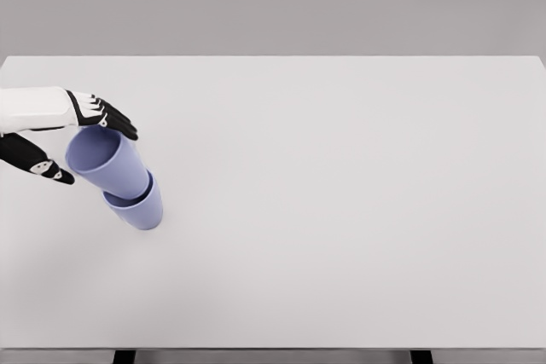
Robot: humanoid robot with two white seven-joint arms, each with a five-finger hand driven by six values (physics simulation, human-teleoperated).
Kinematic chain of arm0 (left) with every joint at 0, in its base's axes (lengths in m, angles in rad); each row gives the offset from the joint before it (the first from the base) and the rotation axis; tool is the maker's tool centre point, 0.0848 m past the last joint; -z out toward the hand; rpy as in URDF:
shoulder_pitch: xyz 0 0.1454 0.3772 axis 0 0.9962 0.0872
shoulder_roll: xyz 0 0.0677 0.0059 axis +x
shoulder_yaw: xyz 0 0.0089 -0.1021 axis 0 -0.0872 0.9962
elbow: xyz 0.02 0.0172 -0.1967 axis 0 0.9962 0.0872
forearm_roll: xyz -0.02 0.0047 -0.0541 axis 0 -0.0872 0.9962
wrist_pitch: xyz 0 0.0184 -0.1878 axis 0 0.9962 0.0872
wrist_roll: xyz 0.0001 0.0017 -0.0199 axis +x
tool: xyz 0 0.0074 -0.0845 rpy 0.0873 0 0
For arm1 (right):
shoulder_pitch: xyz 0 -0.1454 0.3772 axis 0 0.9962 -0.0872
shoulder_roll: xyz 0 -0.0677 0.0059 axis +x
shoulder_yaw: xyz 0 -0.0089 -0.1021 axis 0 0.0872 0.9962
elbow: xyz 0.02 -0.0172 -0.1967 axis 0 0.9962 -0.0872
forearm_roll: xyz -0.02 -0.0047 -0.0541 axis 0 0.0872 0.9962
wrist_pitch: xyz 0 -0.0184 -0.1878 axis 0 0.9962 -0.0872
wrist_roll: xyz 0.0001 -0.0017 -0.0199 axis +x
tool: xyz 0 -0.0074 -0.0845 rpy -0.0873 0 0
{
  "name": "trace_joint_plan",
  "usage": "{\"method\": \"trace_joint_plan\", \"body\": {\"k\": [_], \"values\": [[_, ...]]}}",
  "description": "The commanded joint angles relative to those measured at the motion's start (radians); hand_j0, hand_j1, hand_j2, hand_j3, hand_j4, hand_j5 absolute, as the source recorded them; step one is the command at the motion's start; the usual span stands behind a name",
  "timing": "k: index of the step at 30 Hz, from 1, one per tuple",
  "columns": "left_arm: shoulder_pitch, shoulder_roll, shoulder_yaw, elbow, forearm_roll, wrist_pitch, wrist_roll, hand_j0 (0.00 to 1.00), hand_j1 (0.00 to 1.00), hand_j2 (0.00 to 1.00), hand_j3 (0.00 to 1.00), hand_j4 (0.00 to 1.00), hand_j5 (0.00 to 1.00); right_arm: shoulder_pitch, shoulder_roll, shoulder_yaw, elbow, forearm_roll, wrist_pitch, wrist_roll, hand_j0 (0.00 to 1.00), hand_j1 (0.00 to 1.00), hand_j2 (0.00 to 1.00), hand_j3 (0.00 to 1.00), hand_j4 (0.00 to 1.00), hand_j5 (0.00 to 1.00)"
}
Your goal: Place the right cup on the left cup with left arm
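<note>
Two lavender cups are stacked at the table's left. The upper cup [107,164] sits nested in the lower cup [141,209], whose base rests on the table. My left hand [95,153] comes in from the left edge and straddles the upper cup's rim. Its black fingers [111,117] lie straight along the rim's far side, and the thumb [47,168] reaches toward the near left side. The fingers are spread rather than curled around the cup. I cannot tell whether they still touch the rim. The right arm does not show.
The white table [341,210] spans the whole view, with its front edge along the bottom of the picture and its far edge against a grey wall. Nothing else stands on it.
</note>
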Motion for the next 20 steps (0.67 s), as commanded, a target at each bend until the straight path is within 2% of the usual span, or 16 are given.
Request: {"method": "trace_joint_plan", "body": {"k": [1, 6, 8, 9, 12, 13, 14, 17, 20], "values": [[0.000, 0.003, 0.002, 0.000, 0.008, 0.003, 0.000, 0.97, 0.97, 0.97, 0.97, 0.97, 0.97, 0.000, 0.000, 0.000, 0.000, 0.000, 0.000, 0.000, 1.00, 1.00, 1.00, 1.00, 1.00, 1.00], [0.006, 0.012, 0.004, -0.002, 0.011, 0.003, 0.000, 1.00, 1.00, 1.00, 1.00, 1.00, 1.00, 0.000, 0.000, 0.000, 0.000, 0.000, 0.000, 0.000, 1.00, 1.00, 1.00, 1.00, 1.00, 1.00], [0.006, 0.018, 0.042, -0.004, 0.026, 0.003, 0.000, 1.00, 1.00, 1.00, 1.00, 1.00, 1.00, 0.000, 0.000, 0.000, 0.000, 0.000, 0.000, 0.000, 1.00, 1.00, 1.00, 1.00, 1.00, 1.00], [0.006, 0.014, 0.048, -0.005, 0.063, 0.003, 0.000, 1.00, 1.00, 1.00, 1.00, 1.00, 1.00, 0.002, 0.000, 0.000, 0.000, 0.000, 0.000, 0.000, 1.00, 1.00, 1.00, 1.00, 1.00, 1.00], [-0.009, 0.000, 0.055, -0.002, 0.103, 0.003, 0.000, 1.00, 1.00, 1.00, 1.00, 1.00, 1.00, 0.002, 0.000, 0.000, 0.000, 0.000, 0.000, 0.000, 1.00, 1.00, 1.00, 1.00, 1.00, 1.00], [-0.035, -0.011, 0.067, 0.004, 0.123, 0.003, 0.000, 1.00, 1.00, 1.00, 1.00, 1.00, 1.00, 0.000, 0.000, 0.000, 0.000, 0.000, 0.000, 0.000, 1.00, 1.00, 1.00, 1.00, 1.00, 1.00], [-0.060, -0.054, 0.067, 0.009, 0.132, 0.003, 0.000, 1.00, 1.00, 1.00, 1.00, 1.00, 1.00, 0.002, 0.000, 0.000, 0.000, 0.000, 0.000, 0.000, 1.00, 1.00, 1.00, 1.00, 1.00, 1.00], [-0.061, -0.178, 0.064, 0.013, 0.146, 0.003, 0.000, 1.00, 1.00, 1.00, 1.00, 1.00, 1.00, 0.000, 0.000, 0.000, 0.000, 0.000, 0.000, 0.000, 1.00, 1.00, 1.00, 1.00, 1.00, 1.00], [-0.061, -0.240, 0.055, 0.009, 0.158, 0.003, 0.000, 1.00, 1.00, 1.00, 1.00, 1.00, 1.00, 0.000, 0.000, 0.000, 0.000, 0.000, 0.000, 0.000, 1.00, 1.00, 1.00, 1.00, 1.00, 1.00]]}}
